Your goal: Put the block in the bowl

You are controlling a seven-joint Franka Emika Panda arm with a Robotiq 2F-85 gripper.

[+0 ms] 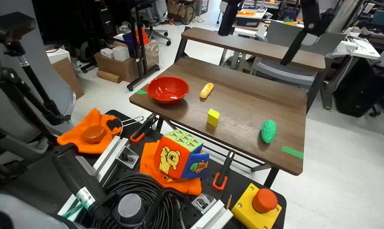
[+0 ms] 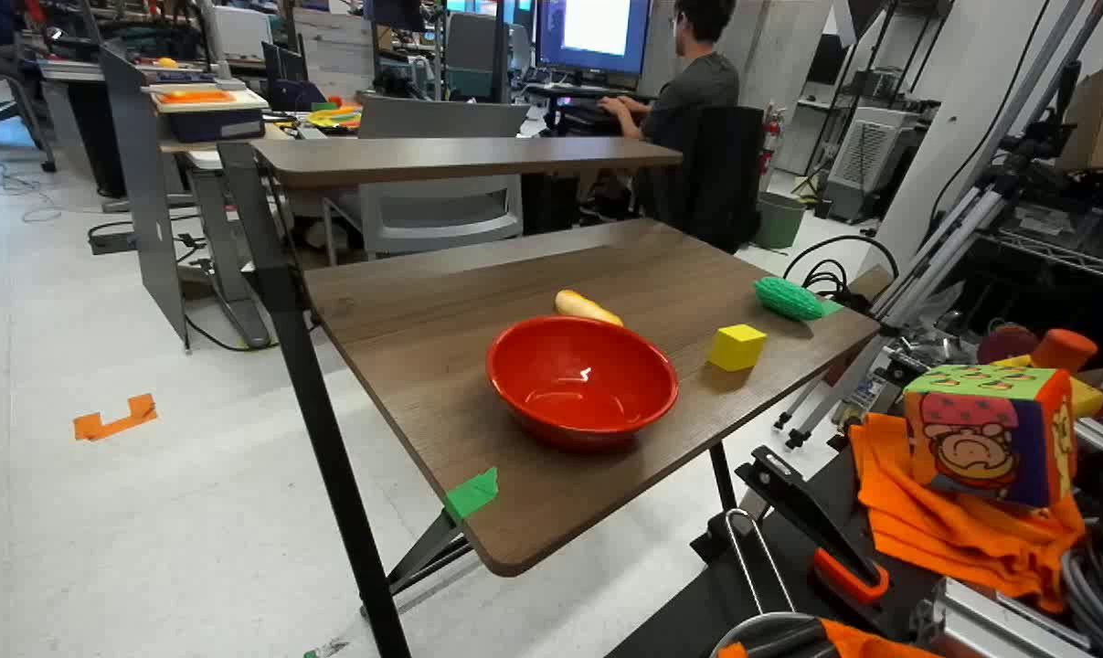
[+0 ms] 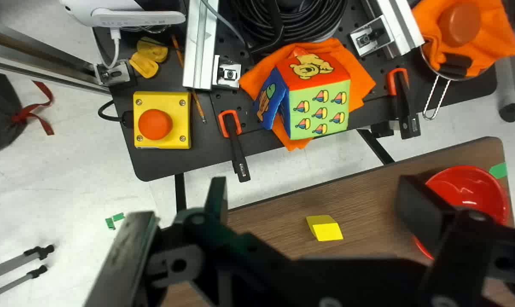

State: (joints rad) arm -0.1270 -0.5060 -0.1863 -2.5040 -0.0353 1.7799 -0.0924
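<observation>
The block (image 1: 213, 117) is a small bright yellow cube on the brown table. It also shows in an exterior view (image 2: 737, 348) and in the wrist view (image 3: 325, 228). The round red bowl (image 1: 168, 90) stands near a table corner, also in an exterior view (image 2: 581, 384); nothing shows inside it. In the wrist view the bowl (image 3: 475, 189) is partly hidden behind one finger. My gripper (image 3: 317, 194) is open and empty, high above the table, with the block seen between its fingers. Its black fingers also show at the top of an exterior view (image 1: 256, 44).
A yellow-orange elongated object (image 1: 206, 90) lies near the bowl. A green rounded object (image 1: 268, 131) lies toward the far end. A raised shelf (image 1: 252, 47) runs along the table's back. A black cart holds a soft picture cube (image 1: 179, 156) and a red-button box (image 1: 257, 206).
</observation>
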